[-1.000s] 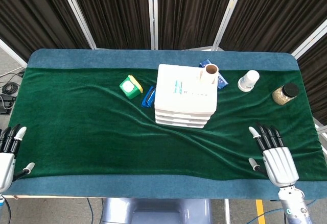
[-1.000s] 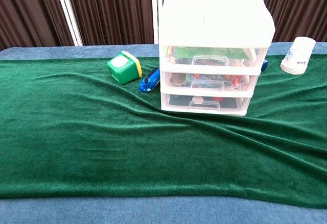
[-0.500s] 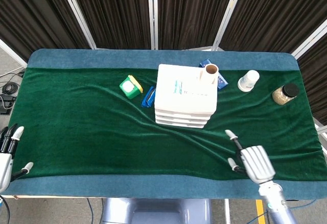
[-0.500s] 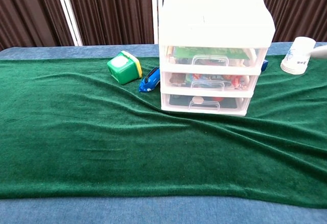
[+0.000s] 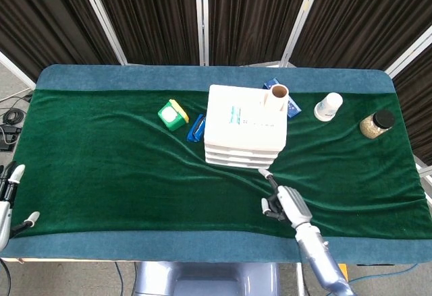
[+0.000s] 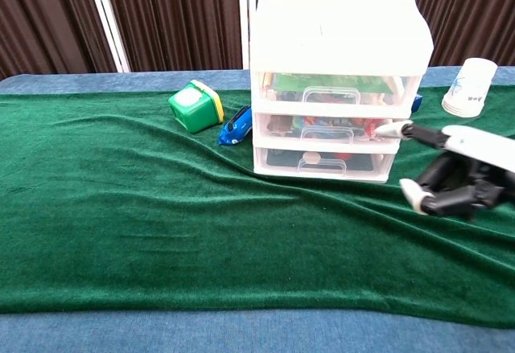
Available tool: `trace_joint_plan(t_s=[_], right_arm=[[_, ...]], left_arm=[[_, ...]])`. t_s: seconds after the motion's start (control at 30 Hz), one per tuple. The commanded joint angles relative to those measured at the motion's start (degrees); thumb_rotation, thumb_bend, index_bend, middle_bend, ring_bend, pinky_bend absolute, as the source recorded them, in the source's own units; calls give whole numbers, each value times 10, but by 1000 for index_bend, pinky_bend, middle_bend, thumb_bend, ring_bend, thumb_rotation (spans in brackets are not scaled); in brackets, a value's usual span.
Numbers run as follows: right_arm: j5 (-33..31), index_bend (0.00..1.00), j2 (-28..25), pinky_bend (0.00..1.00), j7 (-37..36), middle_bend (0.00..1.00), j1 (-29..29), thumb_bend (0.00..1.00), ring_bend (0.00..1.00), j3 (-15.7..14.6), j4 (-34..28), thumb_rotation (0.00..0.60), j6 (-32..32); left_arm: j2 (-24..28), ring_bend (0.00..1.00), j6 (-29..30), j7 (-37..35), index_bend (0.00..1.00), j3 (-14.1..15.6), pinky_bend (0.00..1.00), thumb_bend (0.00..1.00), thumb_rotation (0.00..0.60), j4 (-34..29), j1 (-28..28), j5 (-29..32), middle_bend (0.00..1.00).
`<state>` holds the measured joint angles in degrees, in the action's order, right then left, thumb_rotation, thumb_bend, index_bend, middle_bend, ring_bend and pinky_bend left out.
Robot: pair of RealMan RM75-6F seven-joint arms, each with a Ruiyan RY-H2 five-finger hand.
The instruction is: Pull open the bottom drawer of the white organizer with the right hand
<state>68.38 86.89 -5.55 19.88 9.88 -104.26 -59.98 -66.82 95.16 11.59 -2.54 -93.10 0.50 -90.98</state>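
Observation:
The white organizer (image 5: 244, 126) (image 6: 338, 80) stands mid-table with three clear drawers, all closed. Its bottom drawer (image 6: 322, 162) has a small clear handle at the centre. My right hand (image 5: 283, 201) (image 6: 455, 168) hovers just in front and to the right of the organizer, holding nothing. One finger (image 6: 394, 130) points at the organizer's right front corner at about middle-drawer height, while the others are curled in. My left hand (image 5: 7, 201) is at the table's front left corner, fingers apart and empty; the chest view does not show it.
A green cube (image 5: 173, 114) (image 6: 195, 105) and a blue toy (image 5: 196, 127) (image 6: 236, 125) lie left of the organizer. A cardboard tube (image 5: 278, 96) stands on top of it. White cups (image 5: 328, 106) (image 6: 469, 88) and a jar (image 5: 376, 124) sit at the back right.
My right hand has swung from the front right of the table leftward and down to the organizer's front, curling most fingers. My left hand has barely moved.

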Motion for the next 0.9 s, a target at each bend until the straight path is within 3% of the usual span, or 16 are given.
trace_joint_plan(t_s=[0.03,0.5,0.9], right_arm=[[-46,68,39,833,-59,933,23,554,981,27,13,600,42],[-47,90,119,833,-122,926,37,557,977,40,79,600,37],[-48,94,151,833,-135,925,46,558,974,44,117,600,39]], left_arm=[[2,0,2,-5,0,-1,0,0,600,1,1,-1,0],[8,0,3,-18,0,-1,0,0,600,-1,2,-1,0],[12,0,5,-27,0,-2,0,0,600,-3,3,0,0]])
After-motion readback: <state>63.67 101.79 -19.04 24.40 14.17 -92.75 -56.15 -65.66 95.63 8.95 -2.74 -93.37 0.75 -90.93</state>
